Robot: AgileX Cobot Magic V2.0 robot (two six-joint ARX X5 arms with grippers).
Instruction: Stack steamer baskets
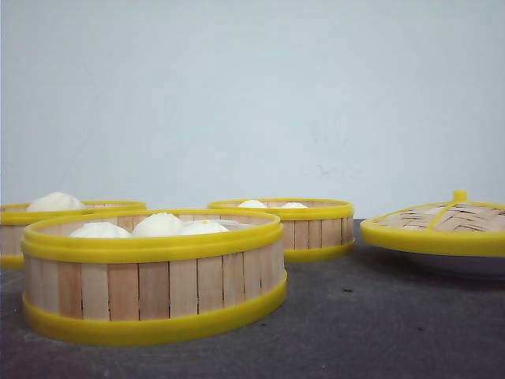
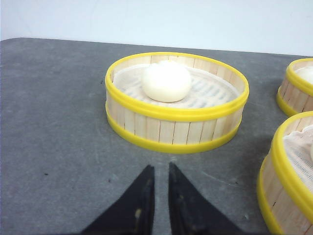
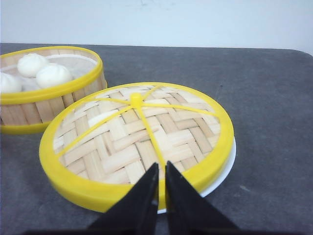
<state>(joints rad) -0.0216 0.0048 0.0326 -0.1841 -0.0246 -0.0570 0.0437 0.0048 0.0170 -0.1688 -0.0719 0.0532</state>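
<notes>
Front view: we count three steamer baskets on the dark grey table [image 1: 379,316], none stacked. The near basket [image 1: 154,276] sits front left with three white buns [image 1: 158,225] showing over its rim. The far-left basket [image 1: 47,225] is partly hidden behind it and shows one bun. The middle-back basket [image 1: 304,229] shows two bun tops. All have pale vertical wood slats with thick yellow rims top and bottom. One domed woven lid [image 1: 442,225] with a yellow rim and knob sits right, on a white plate [image 1: 465,264]. We see no arms here.

Left wrist view: the left gripper [image 2: 160,171] has its black fingers nearly pressed together, only a thin slit between, pinching nothing. One full basket lies ahead of it with a single bun [image 2: 166,81] on a white liner. Parts of two more baskets show at the frame edge.

Right wrist view: the right gripper [image 3: 161,169] is likewise almost closed and empty, its tips over the lid's near rim; we cannot tell if they touch. One basket sits beyond the lid, close to it; three buns are visible in it.
</notes>
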